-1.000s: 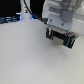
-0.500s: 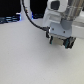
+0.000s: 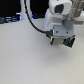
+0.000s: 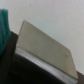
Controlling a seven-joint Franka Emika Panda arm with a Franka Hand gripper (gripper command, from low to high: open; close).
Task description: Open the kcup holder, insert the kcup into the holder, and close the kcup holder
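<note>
In the exterior view my gripper (image 3: pixel 62 40) hangs below the white wrist at the upper right, low over the white table. A small green patch, apparently a finger pad (image 3: pixel 65 40), shows at the fingers beside a dark shape. I cannot tell whether the fingers are closed. The wrist view shows part of my gripper close up: a grey rectangular panel (image 4: pixel 46 48) on a black box, tilted in the picture. A blurred teal-green patch (image 4: pixel 4 20) lies at the picture's edge beside the box. It looks like one of my fingers.
A black cable (image 3: pixel 34 22) loops from the arm toward the exterior view's left. Dark equipment (image 3: pixel 10 19) stands along the table's far edge. The white tabletop (image 3: pixel 30 60) fills the near part of the exterior view.
The gripper has dropped slightly toward the table in the first half second. Since then it has hardly moved.
</note>
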